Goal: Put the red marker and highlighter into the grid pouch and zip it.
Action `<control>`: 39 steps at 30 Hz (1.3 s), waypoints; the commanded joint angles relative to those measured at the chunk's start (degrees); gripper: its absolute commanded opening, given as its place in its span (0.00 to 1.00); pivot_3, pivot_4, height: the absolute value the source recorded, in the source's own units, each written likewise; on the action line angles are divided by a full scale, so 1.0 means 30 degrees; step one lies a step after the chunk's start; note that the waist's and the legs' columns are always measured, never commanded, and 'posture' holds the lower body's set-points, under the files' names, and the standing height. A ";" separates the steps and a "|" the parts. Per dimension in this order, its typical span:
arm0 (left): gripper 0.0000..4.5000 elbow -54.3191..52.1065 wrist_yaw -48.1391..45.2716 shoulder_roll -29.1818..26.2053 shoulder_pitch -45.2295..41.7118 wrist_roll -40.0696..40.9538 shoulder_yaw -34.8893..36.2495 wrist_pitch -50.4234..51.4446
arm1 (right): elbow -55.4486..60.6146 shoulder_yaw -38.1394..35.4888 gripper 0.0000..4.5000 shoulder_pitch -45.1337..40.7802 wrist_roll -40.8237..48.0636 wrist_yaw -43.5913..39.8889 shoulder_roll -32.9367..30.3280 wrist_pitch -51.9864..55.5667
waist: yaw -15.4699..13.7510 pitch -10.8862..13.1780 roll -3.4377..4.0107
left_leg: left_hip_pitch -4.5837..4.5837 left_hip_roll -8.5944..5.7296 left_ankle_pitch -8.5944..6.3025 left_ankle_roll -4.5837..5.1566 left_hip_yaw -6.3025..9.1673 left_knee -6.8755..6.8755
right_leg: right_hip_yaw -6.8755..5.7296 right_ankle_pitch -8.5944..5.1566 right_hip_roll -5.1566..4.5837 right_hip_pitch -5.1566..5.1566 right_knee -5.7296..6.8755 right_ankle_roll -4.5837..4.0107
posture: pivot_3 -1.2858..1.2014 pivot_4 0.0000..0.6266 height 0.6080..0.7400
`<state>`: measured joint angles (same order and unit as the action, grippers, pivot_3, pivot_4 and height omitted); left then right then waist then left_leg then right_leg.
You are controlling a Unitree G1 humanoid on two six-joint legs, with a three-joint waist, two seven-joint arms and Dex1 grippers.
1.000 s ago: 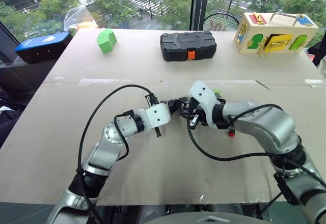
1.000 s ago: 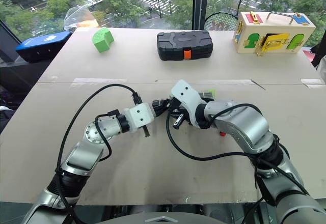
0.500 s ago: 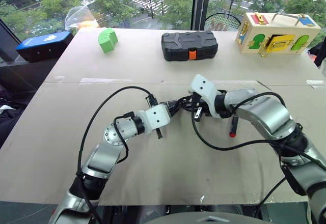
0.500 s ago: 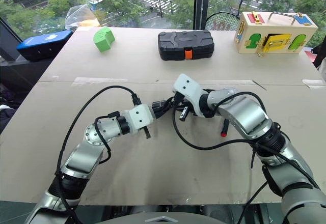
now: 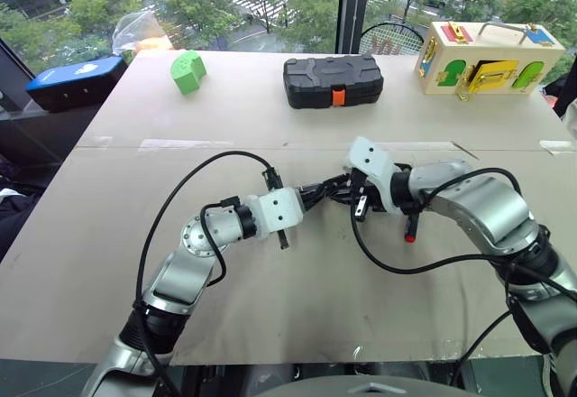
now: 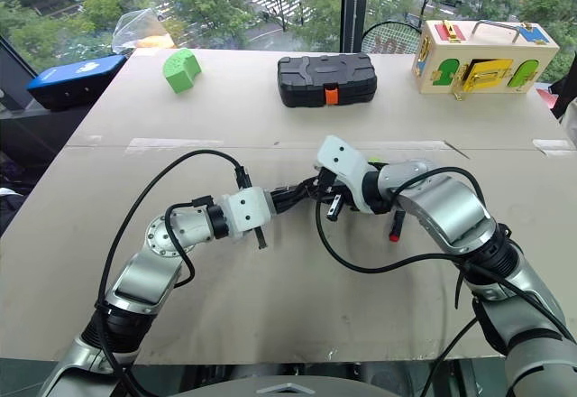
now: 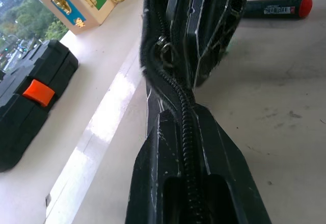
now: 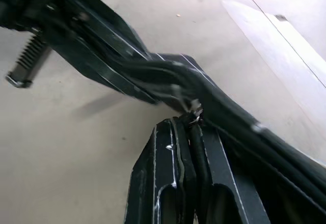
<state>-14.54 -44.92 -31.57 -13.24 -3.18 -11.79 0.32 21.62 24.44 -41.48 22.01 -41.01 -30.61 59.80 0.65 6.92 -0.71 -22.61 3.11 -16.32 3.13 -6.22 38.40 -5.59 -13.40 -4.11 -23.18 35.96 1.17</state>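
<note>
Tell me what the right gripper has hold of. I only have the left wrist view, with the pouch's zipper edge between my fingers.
Observer: The right gripper is shut on the zipper pull of the grid pouch.
Operator: Report how the pouch sits.
Observer: It is stretched between the left gripper and the right one, nearer the robot than the black hard case.
Operator: Place the marker against the right arm.
Observer: The red marker lies on the table beside the right forearm, outside the pouch.
</note>
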 commanded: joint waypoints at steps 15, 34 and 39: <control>0.00 0.0016 0.0191 0.0308 -0.0542 0.0757 0.0592 0.0112 | 0.7441 -0.9670 0.52 0.7525 0.4835 0.1763 0.0741 0.2096 | -0.0407 -0.0009 -0.0018 | -0.0009 -0.0003 -0.0001 -0.0001 0.0025 0.0003 | 0.0014 -0.0001 0.0000 0.0012 -0.0013 0.0002 | 0.52 0.24 1.00; 0.00 0.0469 -0.0380 0.0567 -0.2014 0.0609 -0.0186 -0.0149 | 0.5089 -0.3778 0.01 0.5721 -0.0423 0.8284 0.0015 0.1363 | -0.0305 0.0008 0.0010 | 0.0008 -0.0017 0.0009 -0.0013 0.0010 0.0006 | 0.0021 -0.0006 0.0043 0.0004 -0.0001 -0.0003 | 0.52 0.24 1.00; 0.00 0.0657 -0.0464 0.0364 -0.1886 0.0274 -0.0319 -0.0339 | 0.1974 0.3286 0.01 0.2555 -0.6861 0.5401 -0.3805 -0.5724 | -0.0127 0.0014 0.0012 | 0.0018 -0.0021 0.0009 -0.0011 -0.0003 0.0005 | 0.0034 -0.0011 0.0045 -0.0004 -0.0006 0.0005 | 0.52 0.24 1.00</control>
<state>-11.26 -46.22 -30.18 -18.21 -2.32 -12.53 0.73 29.08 30.68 -31.90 7.44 -21.74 -40.89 50.31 0.27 6.96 -0.67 -22.56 3.05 -16.29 3.10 -6.23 38.41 -5.50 -13.44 -3.98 -23.19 35.94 1.19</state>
